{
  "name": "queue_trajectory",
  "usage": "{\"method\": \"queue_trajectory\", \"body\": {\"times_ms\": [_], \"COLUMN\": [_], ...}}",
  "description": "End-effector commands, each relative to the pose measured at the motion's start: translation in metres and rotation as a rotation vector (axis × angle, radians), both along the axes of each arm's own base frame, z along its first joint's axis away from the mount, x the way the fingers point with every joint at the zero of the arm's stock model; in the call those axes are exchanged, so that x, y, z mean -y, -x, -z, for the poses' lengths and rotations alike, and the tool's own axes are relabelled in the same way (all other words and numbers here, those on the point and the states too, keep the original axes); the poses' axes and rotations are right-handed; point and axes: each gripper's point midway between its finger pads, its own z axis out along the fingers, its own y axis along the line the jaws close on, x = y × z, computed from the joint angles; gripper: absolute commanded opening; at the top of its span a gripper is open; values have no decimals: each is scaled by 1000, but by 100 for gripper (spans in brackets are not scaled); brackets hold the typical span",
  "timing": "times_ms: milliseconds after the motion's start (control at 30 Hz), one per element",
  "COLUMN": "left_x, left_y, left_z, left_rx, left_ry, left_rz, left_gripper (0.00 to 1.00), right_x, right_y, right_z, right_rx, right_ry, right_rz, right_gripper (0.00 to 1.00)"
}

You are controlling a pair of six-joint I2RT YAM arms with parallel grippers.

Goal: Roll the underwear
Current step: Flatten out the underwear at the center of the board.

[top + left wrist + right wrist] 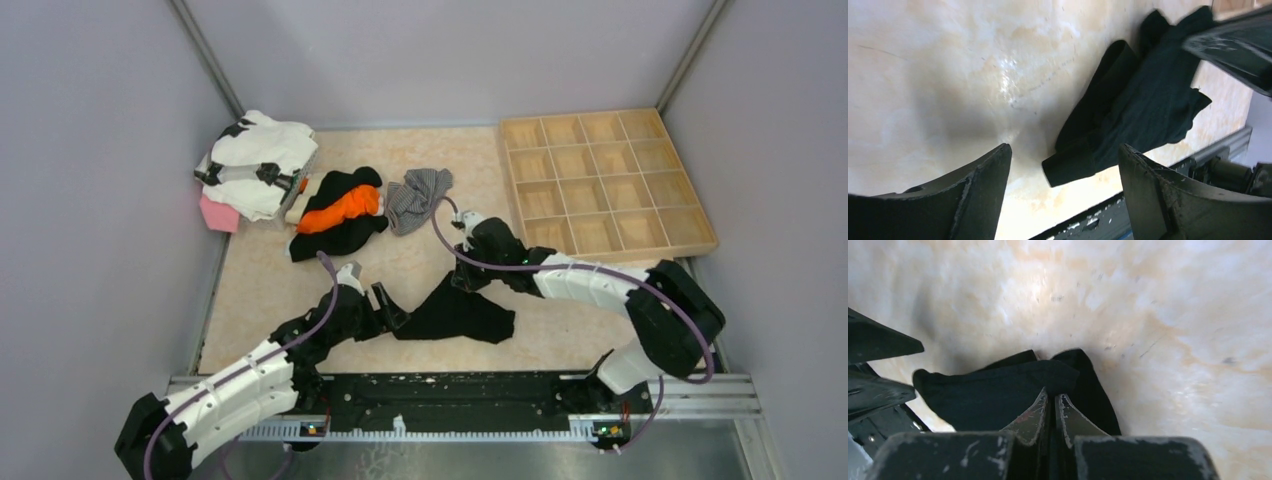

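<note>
The black underwear (455, 314) lies spread on the table near the front. My right gripper (466, 280) is at its far edge; in the right wrist view the gripper (1053, 396) is shut on a fold of the black cloth (993, 392). My left gripper (388, 303) is open at the garment's left end. In the left wrist view the gripper (1065, 162) is open and empty, with a corner of the black underwear (1138, 110) lying between the fingers, apart from both. The grey striped underwear (418, 197) lies farther back.
A wooden tray with several compartments (600, 180) stands at the back right. A black and orange garment (340, 212) lies beside the grey one. A white clothes pile (258, 160) and a pink item (218, 213) sit at the back left. A black metal rail (450, 400) runs along the front edge.
</note>
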Motion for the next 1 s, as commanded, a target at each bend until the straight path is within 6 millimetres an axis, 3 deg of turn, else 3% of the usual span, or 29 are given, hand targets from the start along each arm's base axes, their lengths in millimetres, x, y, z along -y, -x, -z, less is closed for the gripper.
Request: {"method": "queue_trajectory", "body": {"times_ms": [0, 100, 200, 267, 333, 433, 600, 667, 733, 767, 833, 967], "left_x": [-5, -13, -19, -22, -26, -31, -36, -40, -44, -45, -46, -36], "left_y": [-41, -65, -81, -86, -89, -88, -78, -74, -70, -69, -66, -63], "left_z": [-50, -89, -116, -130, -138, -138, -119, -110, -104, -101, -94, -84], "left_rx": [163, 242, 294, 327, 347, 353, 316, 298, 288, 284, 275, 250], "left_ry": [28, -18, -56, -65, -72, -81, -84, -94, -99, -99, -95, -66], "left_rz": [-149, -213, -250, -261, -272, -283, -285, -289, -299, -301, -300, -262], "left_gripper": [86, 90, 91, 91, 91, 91, 91, 91, 91, 91, 91, 91], "right_x": [4, 21, 35, 40, 41, 41, 32, 42, 59, 71, 84, 101], "right_y": [-50, -72, -80, -75, -63, -32, 48, 77, 95, 102, 109, 98], "right_z": [-104, -166, -225, -250, -256, -237, -132, -95, -70, -55, -48, -70], "right_rx": [307, 472, 609, 647, 635, 571, 347, 248, 169, 126, 82, 155], "right_ry": [-75, -53, -63, -88, -121, -160, -106, -80, -81, -76, -106, -143], "right_rz": [112, 197, 242, 237, 207, 160, 58, 90, 183, 241, 303, 383], "right_gripper": [0, 0, 0, 0, 0, 0, 0, 0, 2, 11, 34, 50]}}
